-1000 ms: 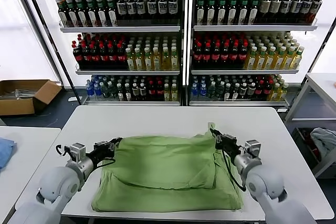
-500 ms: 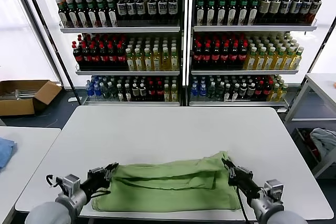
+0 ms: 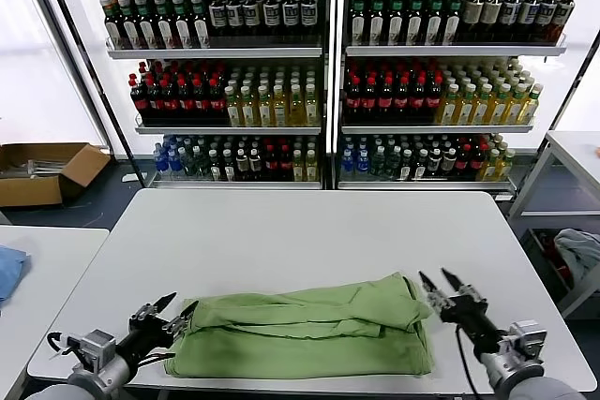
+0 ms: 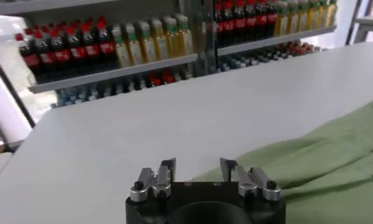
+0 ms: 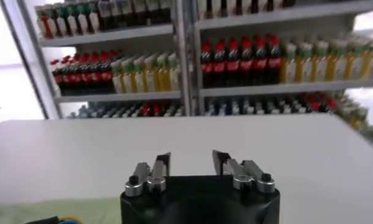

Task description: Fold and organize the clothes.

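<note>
From the head view, the green shirt [image 3: 305, 330] lies folded into a long band on the near part of the white table [image 3: 309, 231]. The left gripper [image 3: 170, 311] sits just off the shirt's left end, jaws apart and holding nothing. The right gripper [image 3: 437, 281] hovers just past the shirt's right end, jaws likewise spread and empty.

In the left wrist view, the left gripper [image 4: 197, 165] stands open, with the shirt [image 4: 320, 158] just ahead and to one side of its fingertips.

In the right wrist view, the right gripper [image 5: 191, 159] is open over bare table [image 5: 296, 152], bottle shelves [image 5: 247, 61] beyond it.
</note>
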Action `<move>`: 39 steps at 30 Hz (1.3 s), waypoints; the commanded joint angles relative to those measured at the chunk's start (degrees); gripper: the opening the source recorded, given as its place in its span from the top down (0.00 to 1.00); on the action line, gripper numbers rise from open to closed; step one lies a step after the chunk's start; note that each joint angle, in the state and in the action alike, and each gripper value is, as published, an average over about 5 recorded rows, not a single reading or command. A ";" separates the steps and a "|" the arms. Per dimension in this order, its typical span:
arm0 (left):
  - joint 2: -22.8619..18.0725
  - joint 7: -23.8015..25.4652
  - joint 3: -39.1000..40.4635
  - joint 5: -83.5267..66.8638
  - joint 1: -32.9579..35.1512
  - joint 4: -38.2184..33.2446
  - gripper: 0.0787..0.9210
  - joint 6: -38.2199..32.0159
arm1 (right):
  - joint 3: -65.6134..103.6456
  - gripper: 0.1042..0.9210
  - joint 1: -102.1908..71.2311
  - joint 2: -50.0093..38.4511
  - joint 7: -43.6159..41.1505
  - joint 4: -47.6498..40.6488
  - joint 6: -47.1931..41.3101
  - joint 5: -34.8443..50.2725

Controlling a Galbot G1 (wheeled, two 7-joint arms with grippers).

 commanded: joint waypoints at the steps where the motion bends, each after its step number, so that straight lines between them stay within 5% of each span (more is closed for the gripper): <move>1: -6.16 -4.08 -2.17 -2.09 4.05 -1.84 0.30 -4.33 | 10.49 0.25 0.77 0.19 -3.84 -4.82 5.47 -0.30; 7: -13.33 -8.10 5.52 3.24 4.54 -0.20 0.13 -5.80 | 11.87 0.13 -1.52 2.77 -3.32 -4.82 5.98 -1.00; 17: -17.64 -15.15 9.95 7.48 -1.05 5.02 0.14 -2.86 | 11.37 0.12 -1.89 3.85 -3.31 -3.04 5.51 -1.63; 39: -19.15 -12.82 10.65 9.98 1.91 6.93 0.88 -5.78 | 10.58 0.12 -0.19 3.13 -2.98 -1.01 4.73 -1.02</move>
